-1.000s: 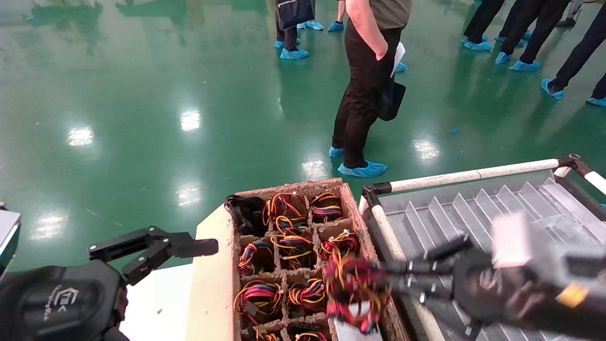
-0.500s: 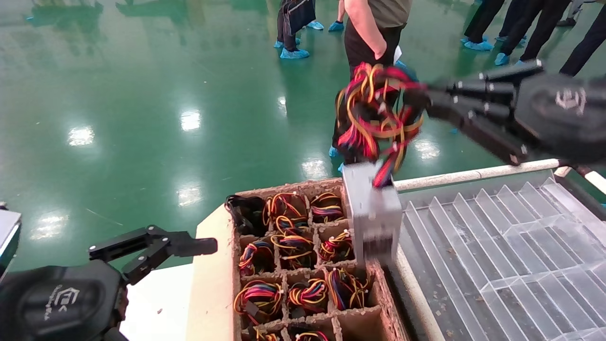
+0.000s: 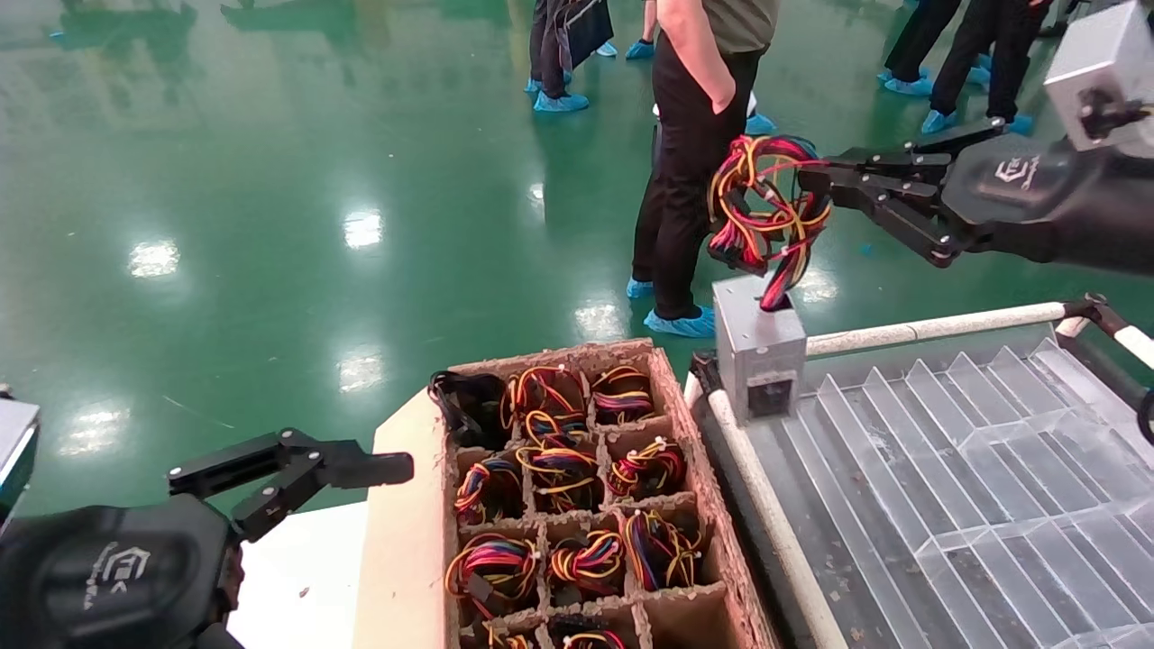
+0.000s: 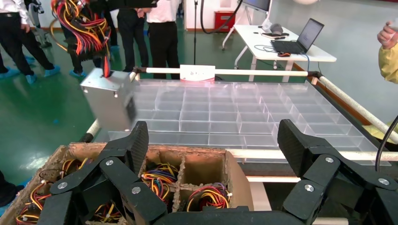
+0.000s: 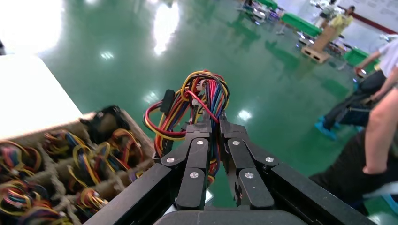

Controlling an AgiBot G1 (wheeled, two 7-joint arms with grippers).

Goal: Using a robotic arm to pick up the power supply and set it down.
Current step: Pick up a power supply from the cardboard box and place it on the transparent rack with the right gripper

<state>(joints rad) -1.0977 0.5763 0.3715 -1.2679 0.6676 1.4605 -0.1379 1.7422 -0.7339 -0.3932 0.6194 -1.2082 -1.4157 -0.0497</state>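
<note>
Power supply [image 3: 759,347] hangs box-down, long axis near vertical, above clear tray [image 3: 947,487] corner. Right gripper [image 3: 811,185] clamped on wire loop above box. Left gripper [image 3: 383,469] parked, fingers apart.

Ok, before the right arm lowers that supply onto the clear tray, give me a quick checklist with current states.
1. Grip: right gripper shut on the wire bundle, not the box. Ok, but indirect.
2. Load: power supply hangs free by its wires, clear of the cardboard crate. Ok.
3. Position: box at the clear divided tray's far left corner, over the rail. Not ok yet.
4. Swing: cannot tell.
5. Left gripper: open, parked beside the crate. Ok.
</note>
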